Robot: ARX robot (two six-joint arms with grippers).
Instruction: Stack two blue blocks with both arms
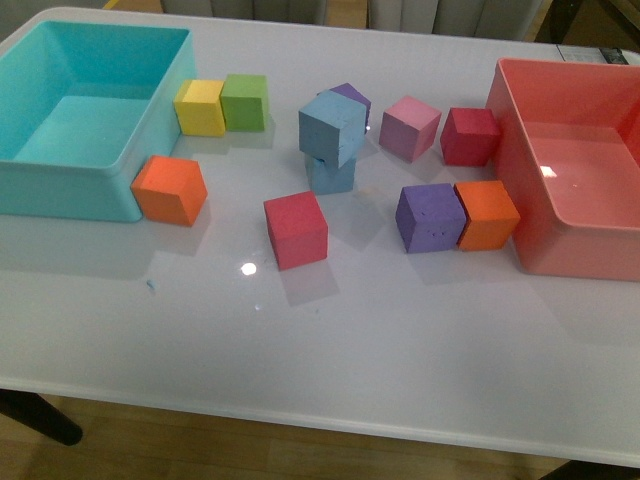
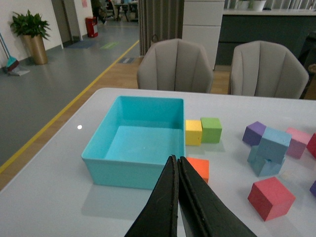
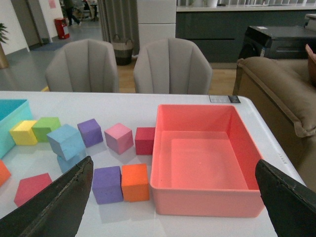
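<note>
One sky-blue block (image 1: 332, 128) sits twisted on top of the other blue block (image 1: 331, 174) in the middle of the white table. Neither arm shows in the front view. In the left wrist view my left gripper (image 2: 177, 160) is shut and empty, above the table in front of the turquoise bin, well apart from the blue stack (image 2: 274, 143). In the right wrist view my right gripper (image 3: 173, 164) is wide open and empty, above the near side of the pink-red bin. The upper blue block (image 3: 65, 140) shows there too, far from both fingers (image 3: 59, 202).
A turquoise bin (image 1: 70, 192) stands at the left and a pink-red bin (image 1: 580, 255) at the right. Around the stack lie yellow (image 1: 200, 107), green (image 1: 244, 102), orange (image 1: 170, 189), red (image 1: 296, 230), purple (image 1: 430, 217), orange (image 1: 487, 214), pink (image 1: 410, 127) and dark red (image 1: 470, 136) cubes.
</note>
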